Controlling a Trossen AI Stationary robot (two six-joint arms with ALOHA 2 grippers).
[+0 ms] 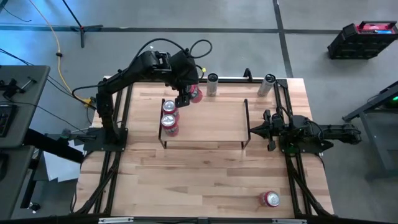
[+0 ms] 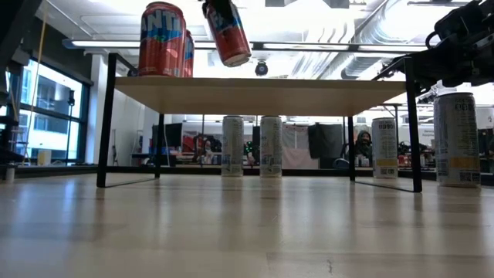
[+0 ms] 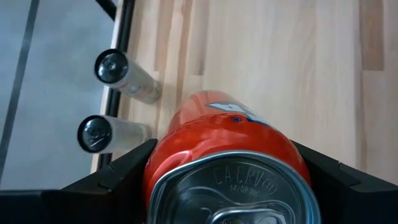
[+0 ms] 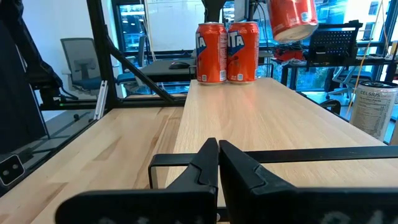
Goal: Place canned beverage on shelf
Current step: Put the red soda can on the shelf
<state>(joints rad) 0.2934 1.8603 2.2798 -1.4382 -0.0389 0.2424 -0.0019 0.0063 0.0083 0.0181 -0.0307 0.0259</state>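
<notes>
The left gripper [image 1: 188, 94] hangs above the back left corner of the shelf [image 1: 217, 121], its jaws spread wide and clamped on the sides of a red can [image 1: 195, 94], which sits between them in the left wrist view with its silver lid toward the camera. In the low view this can [image 2: 228, 32] is tilted and clear of the board, its lower end hanging above the surface rather than resting on it, so the placing is judged not yet finished; the tilt probably comes from the angle at which the arm reaches in. Just beside the jaws, toward the shelf's left end, two more red cans [image 1: 169, 118] stand upright on the board, close together, and the held can seems meant for the free spot just to the right of them. Beyond the jaws, on the worktop [image 1: 205, 180] behind the shelf, two slim silver cans [image 1: 212, 84] stand apart from each other. Another red can [image 1: 270, 199] lies near the worktop's front right corner. The right gripper [image 4: 217, 163] waits just off the shelf's right end, jaws pressed together and empty, pointing at the rail.
</notes>
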